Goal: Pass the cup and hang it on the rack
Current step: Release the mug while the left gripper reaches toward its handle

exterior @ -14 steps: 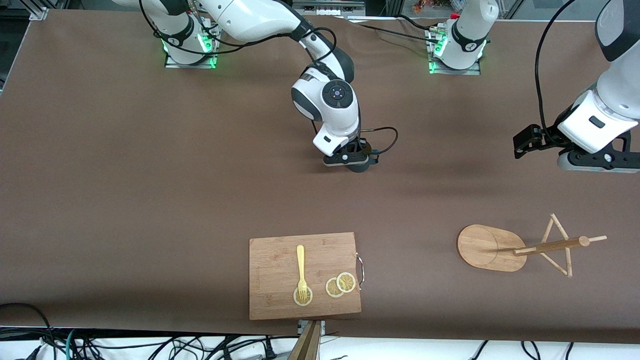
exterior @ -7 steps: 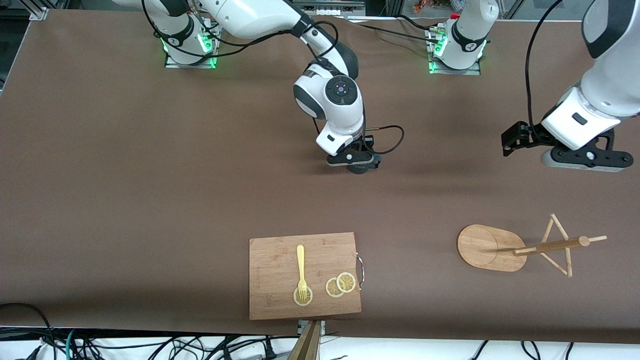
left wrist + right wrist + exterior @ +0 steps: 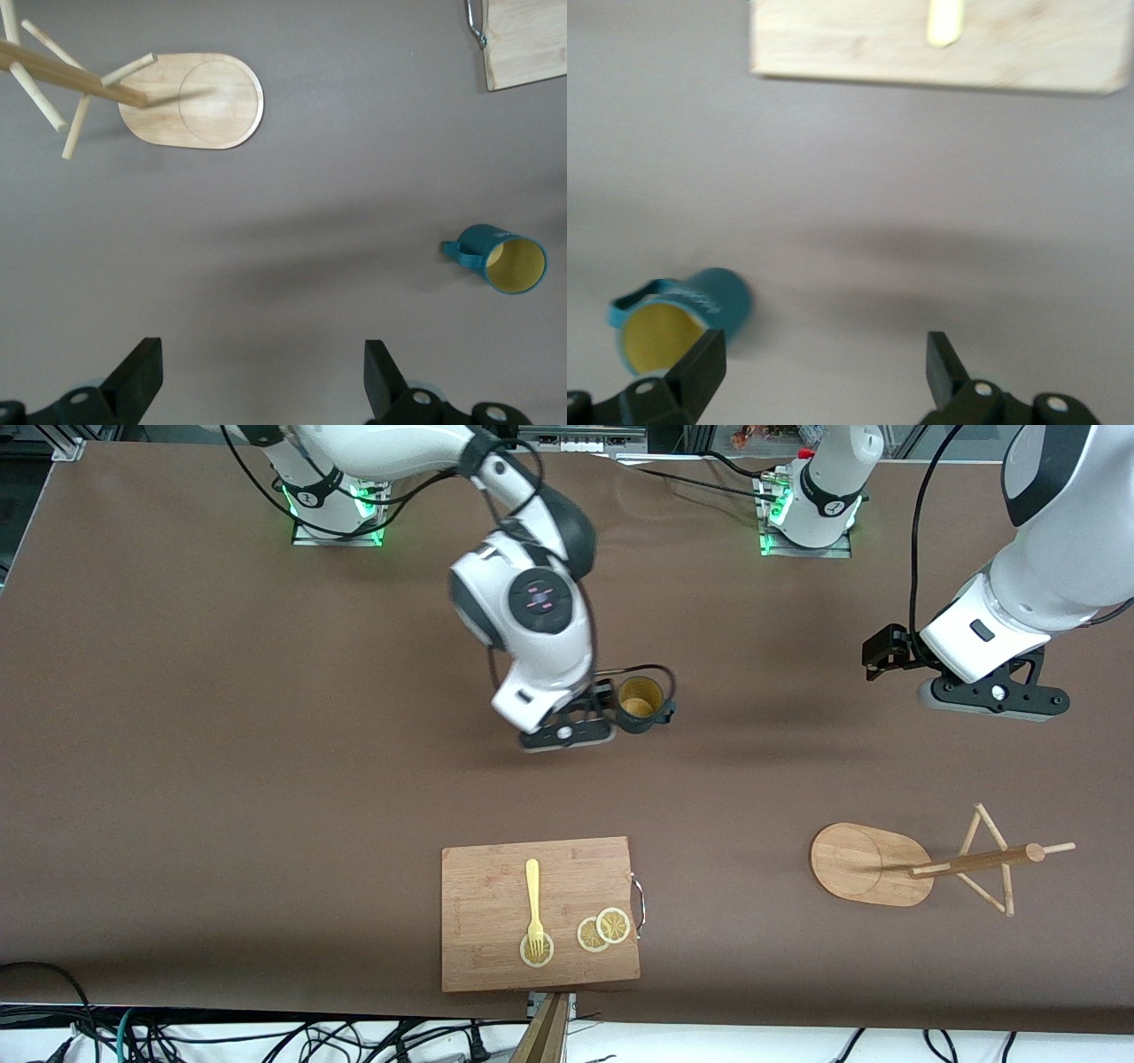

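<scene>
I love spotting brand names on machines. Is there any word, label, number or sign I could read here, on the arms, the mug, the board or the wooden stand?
No text can be read.
Mug: no print shows.
Cutting board and mug stand: bare wood, no marks.
Round cap on the right arm: small pink marks, too small to read.
Bands on the arm bases: tiny marks, too small to read.

brown table (image 3: 221,779) with cup (image 3: 640,701), cutting board (image 3: 496,948), rack (image 3: 873,865)
</scene>
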